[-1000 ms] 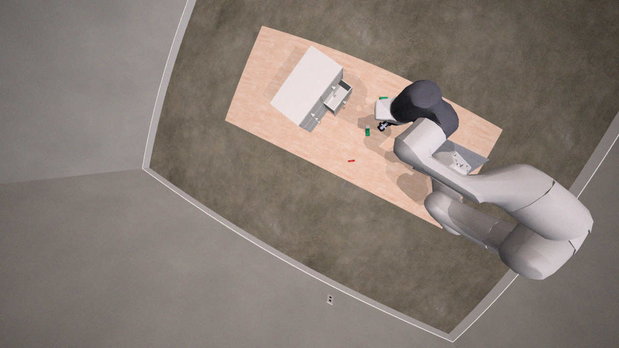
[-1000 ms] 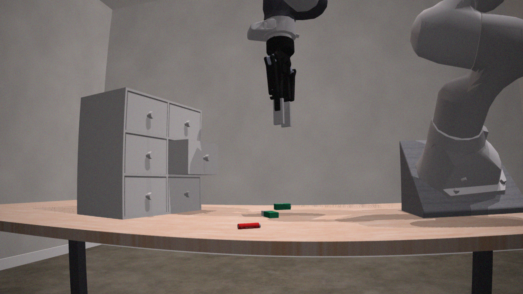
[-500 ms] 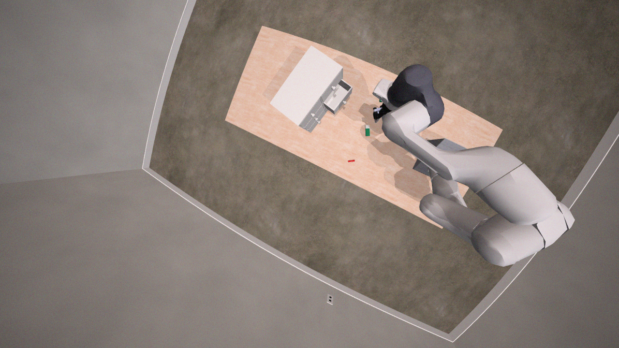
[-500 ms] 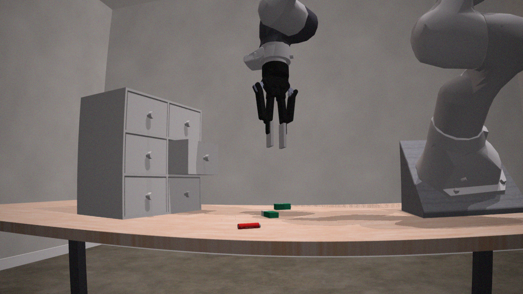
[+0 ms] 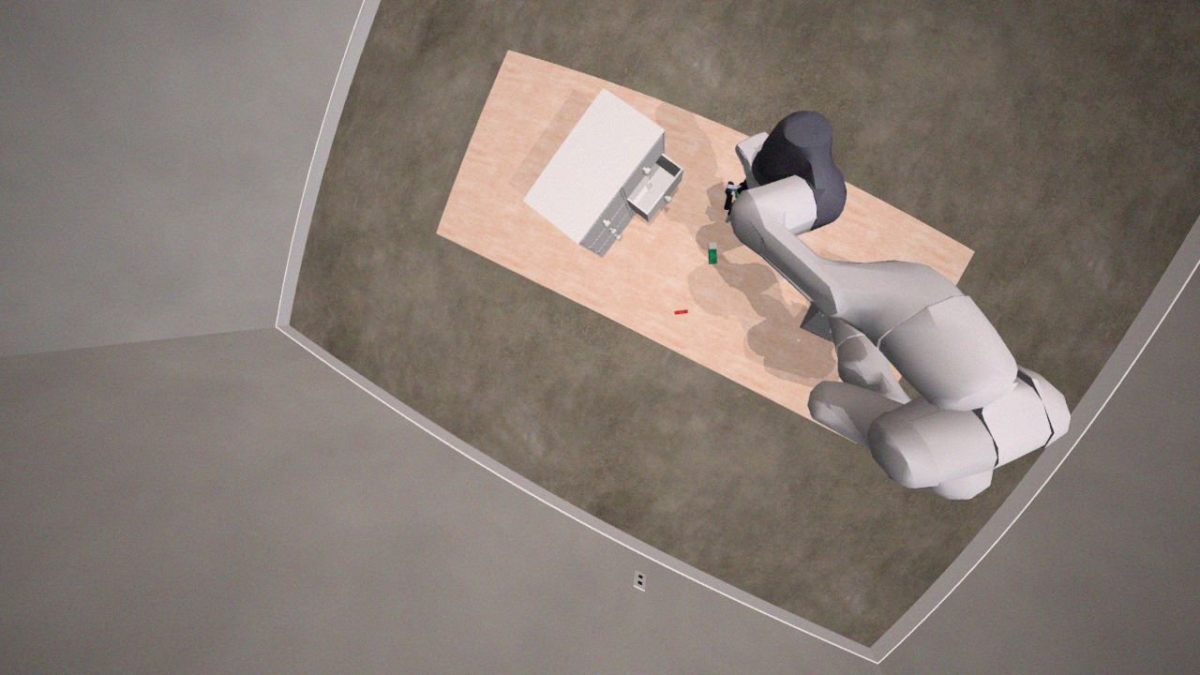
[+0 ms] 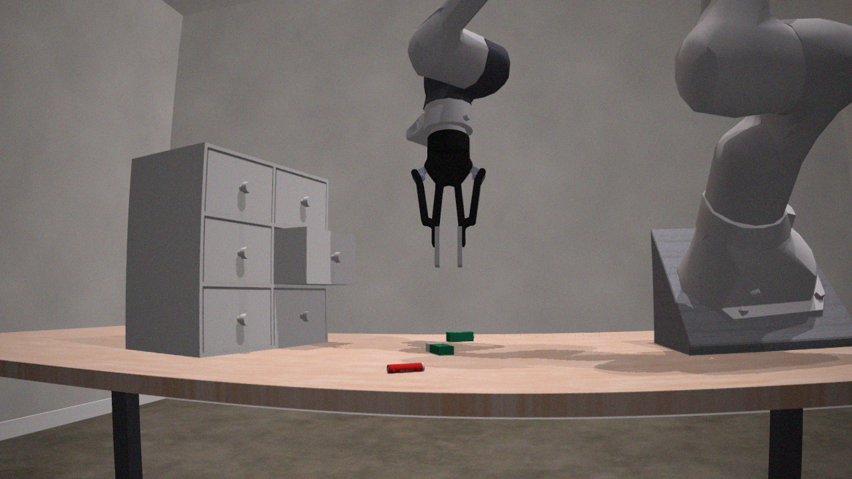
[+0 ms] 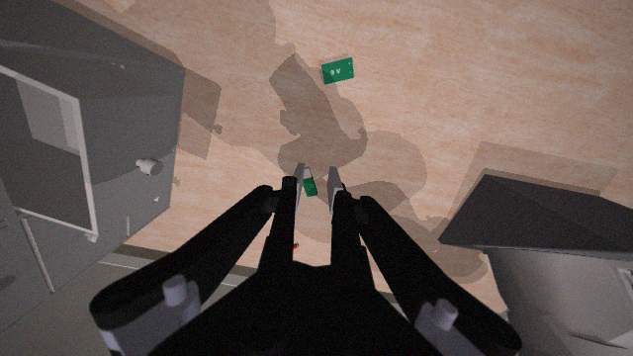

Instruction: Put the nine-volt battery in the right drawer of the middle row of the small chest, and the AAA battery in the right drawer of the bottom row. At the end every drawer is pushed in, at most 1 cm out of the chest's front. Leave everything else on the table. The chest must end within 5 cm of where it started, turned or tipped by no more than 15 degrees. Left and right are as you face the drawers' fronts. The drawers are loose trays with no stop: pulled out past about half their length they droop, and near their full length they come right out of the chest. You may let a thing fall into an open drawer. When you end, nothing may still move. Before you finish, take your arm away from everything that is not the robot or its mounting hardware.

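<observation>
Status: early. Middle-right drawer point(image 5: 663, 202) point(image 6: 318, 256) point(image 7: 86, 163) of the chest point(image 5: 595, 168) point(image 6: 164, 250) point(image 7: 20, 292) is out, no visible droop. Bottom-right drawer point(image 6: 291, 333) is shut. Neither battery is in.

Nine-volt battery point(image 6: 460, 336) point(image 7: 337, 70) is flat on the surface point(image 5: 495, 168) point(image 6: 536, 378) point(image 7: 470, 74), upper middle of the wrist frame; the arm mostly blocks it from the top. AAA battery point(image 5: 680, 312) point(image 6: 405, 368) point(image 7: 296, 245), presumably the red cylinder, lies near the edge, low centre of the exterior frame. Green block with pale end point(image 5: 712, 253) point(image 6: 440, 348) point(image 7: 310, 187) sits between; looks like a decoy, leave it.

Left to do: load nine-volt, push drawer in, open bottom-right, load AAA, close up, retreat.

Pose: arm reaches in from the right, wrist high, pincer point(image 5: 729, 200) point(image 6: 448, 266) point(image 7: 316, 175) pointing down mid-frame, well above the surface. Fingers slightly apart, holding nothing. Probably needs widening before the nine-volt pick.
</observation>
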